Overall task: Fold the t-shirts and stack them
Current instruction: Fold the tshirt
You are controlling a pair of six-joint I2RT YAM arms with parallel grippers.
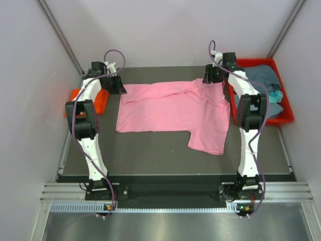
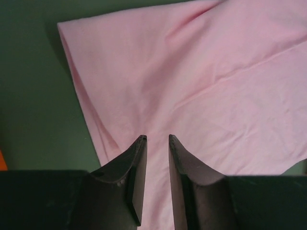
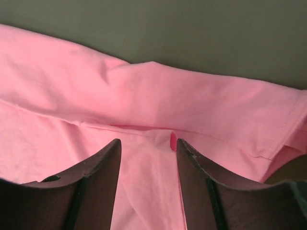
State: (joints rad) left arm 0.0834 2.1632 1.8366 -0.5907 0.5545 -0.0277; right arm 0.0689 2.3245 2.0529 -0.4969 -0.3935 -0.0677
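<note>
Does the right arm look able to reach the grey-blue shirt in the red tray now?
Probably yes: the grey-blue shirt lies uncovered in the red tray just beside the right hand, which hangs open over the pink shirt, holding nothing.

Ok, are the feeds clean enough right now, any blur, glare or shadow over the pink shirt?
Top view: even light, sharp, no glare on the pink shirt. Left wrist view: cloth crisp, left hand dark, shadow along the shirt's left edge. Right wrist view: right hand slightly blurred up close, folds shaded but readable.
</note>
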